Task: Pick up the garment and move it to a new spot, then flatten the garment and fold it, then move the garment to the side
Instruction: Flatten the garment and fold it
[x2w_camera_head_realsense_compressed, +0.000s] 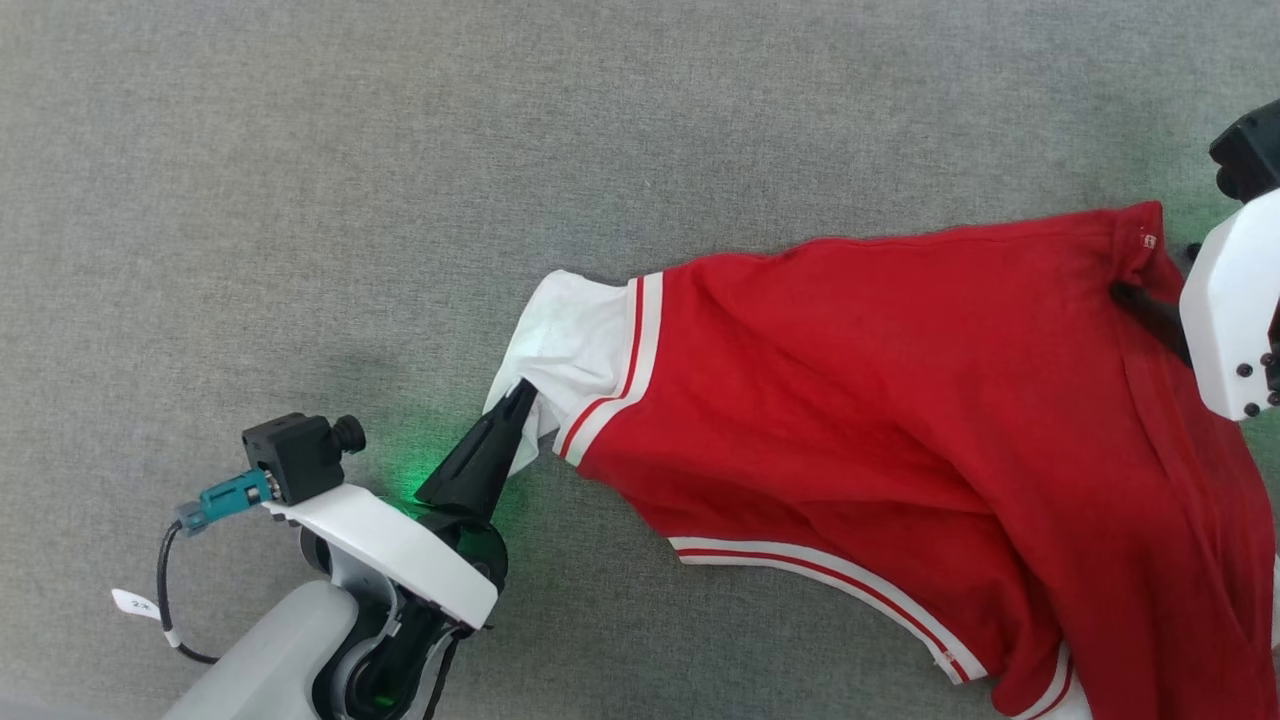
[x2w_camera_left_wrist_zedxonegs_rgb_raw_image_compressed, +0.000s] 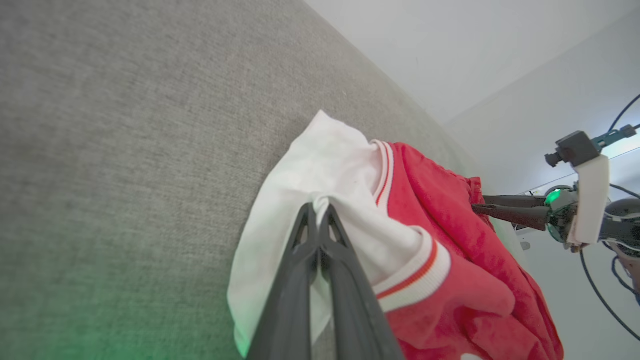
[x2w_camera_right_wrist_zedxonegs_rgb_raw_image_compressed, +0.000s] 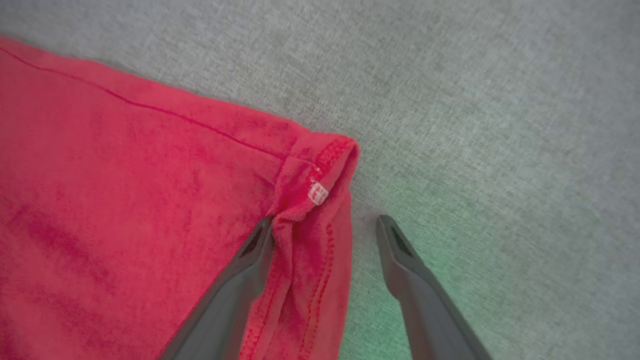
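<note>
A: Here's the garment (x2w_camera_head_realsense_compressed: 900, 400), its red body spread from the middle of the head view out past the right edge, rumpled on the gray surface (x2w_camera_head_realsense_compressed: 300, 150). 1 white sleeve (x2w_camera_head_realsense_compressed: 570, 330) points left, with red-and-white striped trim (x2w_camera_head_realsense_compressed: 640, 350) at its seam and more along the lower edge.

B: And the left gripper (x2w_camera_head_realsense_compressed: 520, 395), coming up from the lower left, has that sleeve, its fingers pressed together on a pinch of white cloth.

A: The left wrist view makes it plain: the 2 fingers meet, with fabric bunched at the tips. It also catches a pale wall (x2w_camera_left_wrist_zedxonegs_rgb_raw_image_compressed: 450, 45) beyond the surface's far edge.

B: The right gripper (x2w_camera_right_wrist_zedxonegs_rgb_raw_image_compressed: 325, 221)? Its own wrist view shows it spread wide at the red hem corner. 1 finger is against the cloth and the other is over bare surface, with the hem edge between them. Nothing is clamped.

A: Any writing? A small white tag (x2w_camera_right_wrist_zedxonegs_rgb_raw_image_compressed: 318, 193) sits on that corner, its marks too blurred to read. There's a white label (x2w_camera_head_realsense_compressed: 135, 603) on the left arm's cable (x2w_camera_head_realsense_compressed: 160, 580), lower left of the head view, too small to make out.
</note>
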